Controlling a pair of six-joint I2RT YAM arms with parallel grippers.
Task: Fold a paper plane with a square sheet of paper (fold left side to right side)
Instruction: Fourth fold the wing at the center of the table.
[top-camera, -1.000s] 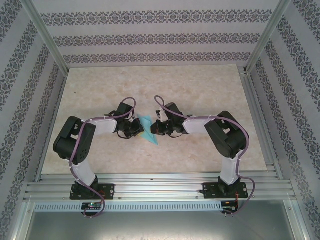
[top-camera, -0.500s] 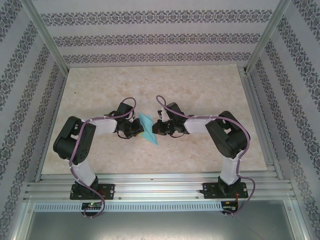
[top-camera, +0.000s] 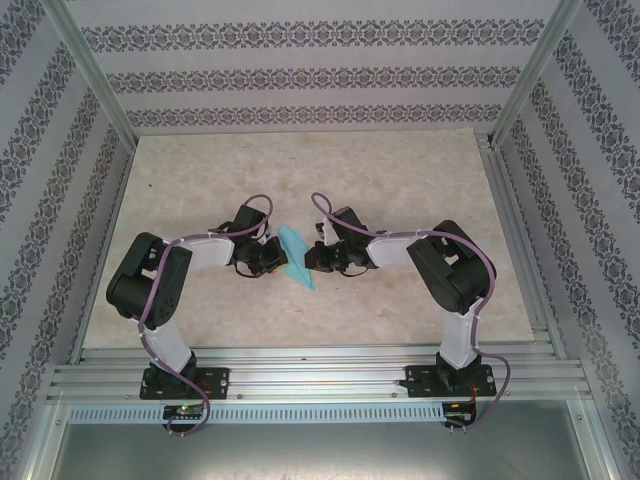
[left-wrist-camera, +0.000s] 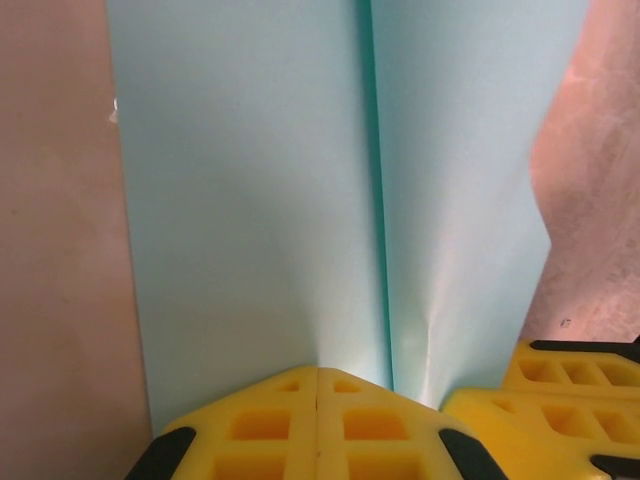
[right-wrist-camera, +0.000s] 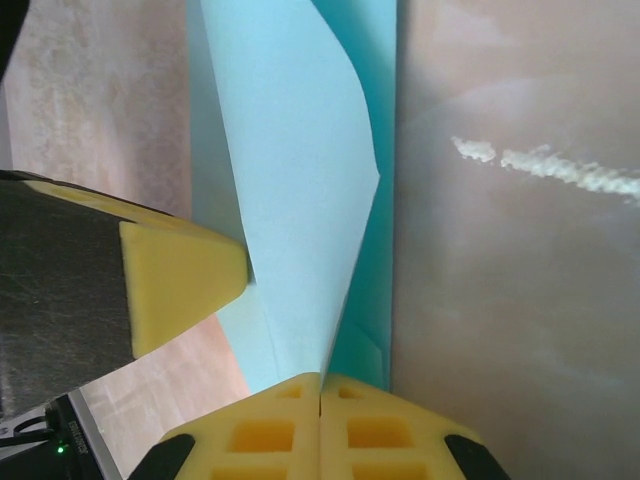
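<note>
Left claw (top-camera: 277, 260): fully closed. Its yellow pads (left-wrist-camera: 270, 425) pinch the left edge of the sheet, and puckers in the paper run into the seam between them.
Paper: a thin light-blue paper sheet (top-camera: 296, 257), already narrowed and creased lengthwise. It is held between the two claws over the middle of the beige marbled tabletop (top-camera: 400, 180), with one pointed end toward the near side.
Right claw (top-camera: 312, 257): also closed. Its yellow pads (right-wrist-camera: 375, 430) nip the sheet's right edge, just beside the left claw's pad.
Step in hand: probably carrying the left side over onto the right side.
Doing it well: use the right claw as the anchor and swing the left claw across in a low arc. Match the edges before any pressing. The grips sit close together, so avoid pulling them apart, since thin paper tears easily. Let go only once the flap lies flat, then run along the crease.
Writing: none readable on the paper, claws or tabletop. The patterned walls (top-camera: 300, 80) carry ornament, not lettering.
</note>
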